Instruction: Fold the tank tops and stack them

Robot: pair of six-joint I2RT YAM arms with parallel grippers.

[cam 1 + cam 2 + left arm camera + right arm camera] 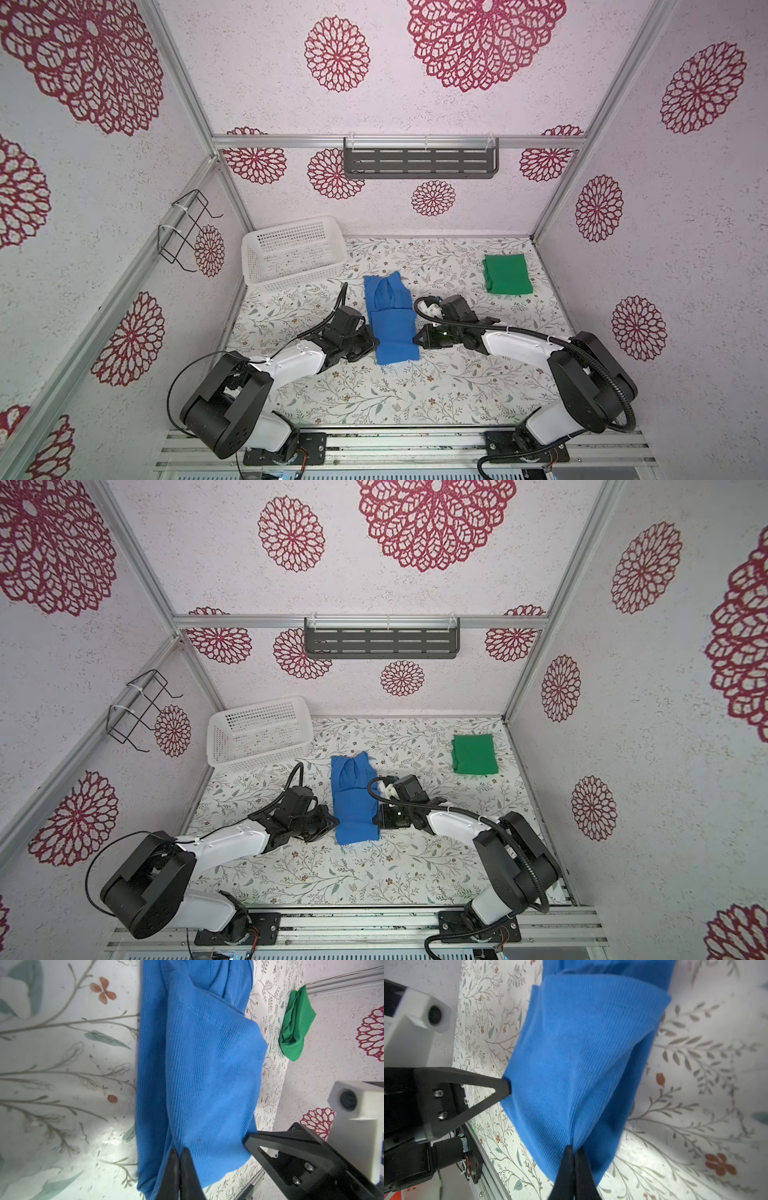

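The royal blue ribbed-cloth tank top (390,320) lies at the centre of both top views, folded lengthwise into a narrow strip, with its straps toward the top of the frame and its hem folded up toward them. The bright green cloth tank top (508,275) sits right of centre, folded into a flat near-square, well apart.

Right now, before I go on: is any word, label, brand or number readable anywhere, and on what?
None readable.
The royal blue ribbed-cloth tank top, the folded bright green cloth tank top and the white perforated plastic basket show no tag or print.
A red-orange patch at the right wrist view's edge is too blurred to read.
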